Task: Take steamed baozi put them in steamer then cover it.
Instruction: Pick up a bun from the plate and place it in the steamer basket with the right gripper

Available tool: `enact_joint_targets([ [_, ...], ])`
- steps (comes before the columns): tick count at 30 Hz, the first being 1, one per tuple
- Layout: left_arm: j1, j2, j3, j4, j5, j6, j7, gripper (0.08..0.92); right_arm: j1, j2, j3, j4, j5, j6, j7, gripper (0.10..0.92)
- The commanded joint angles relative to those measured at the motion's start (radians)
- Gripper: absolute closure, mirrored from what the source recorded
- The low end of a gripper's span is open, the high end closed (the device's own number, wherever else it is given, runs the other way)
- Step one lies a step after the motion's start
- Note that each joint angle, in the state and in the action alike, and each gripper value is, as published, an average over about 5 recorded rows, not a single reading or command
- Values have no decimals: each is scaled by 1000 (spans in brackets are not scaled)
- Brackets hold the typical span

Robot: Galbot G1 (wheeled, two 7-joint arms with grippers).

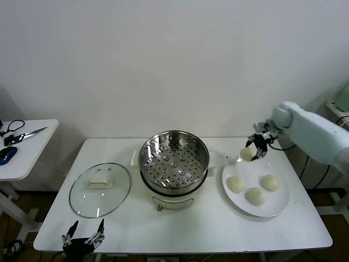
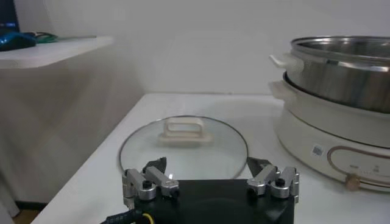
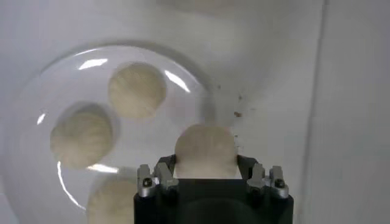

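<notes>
1. The right tool (image 1: pixel 255 147) grips one small round cream-white dough bun (image 1: pixel 246 154) between its fingers, lifted above the flat white plate (image 1: pixel 275 206) at its 11 o'clock rim.
2. Three more cream-white buns (image 1: pixel 255 195) lie on that plate, at 3 o'clock from the steamer.
3. The round shiny steel steamer basket (image 1: pixel 174 158) with perforated bottom sits on its cream-white pot base mid-table, with nothing in it.
4. The clear glass lid (image 1: pixel 100 189) with cream handle lies flat on the white table (image 1: pixel 218 229), at 9 o'clock from the steamer.
5. The left tool (image 1: pixel 83 233) hangs open at the table's near edge, just at 6 o'clock from the lid.
</notes>
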Motion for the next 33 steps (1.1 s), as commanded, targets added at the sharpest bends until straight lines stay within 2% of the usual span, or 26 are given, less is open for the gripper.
enact_joint_targets([
  [1, -1, 6, -2, -5, 2, 1, 0, 177, 515, 20, -323, 402, 150, 222, -27, 347],
  [5, -4, 7, -5, -7, 1, 2, -1, 177, 556, 92, -315, 568, 129, 281, 12, 347],
  [9, -12, 7, -6, -8, 0, 2, -1, 177, 450, 172, -253, 613, 21, 316, 63, 347],
  [12, -14, 7, -7, -10, -2, 3, -1, 177, 334, 244, -213, 550, -93, 368, 108, 347],
  [17, -16, 5, -9, -14, -3, 5, -1, 177, 163, 361, -152, 350, -289, 440, 156, 347],
  [26, -12, -2, -9, -17, -2, 4, -2, 177, -49, 455, -30, 115, -515, 480, 192, 348],
  [33, -15, -5, -3, -7, 1, 3, -2, 177, -125, 482, 39, -1, -618, 504, 219, 347],
])
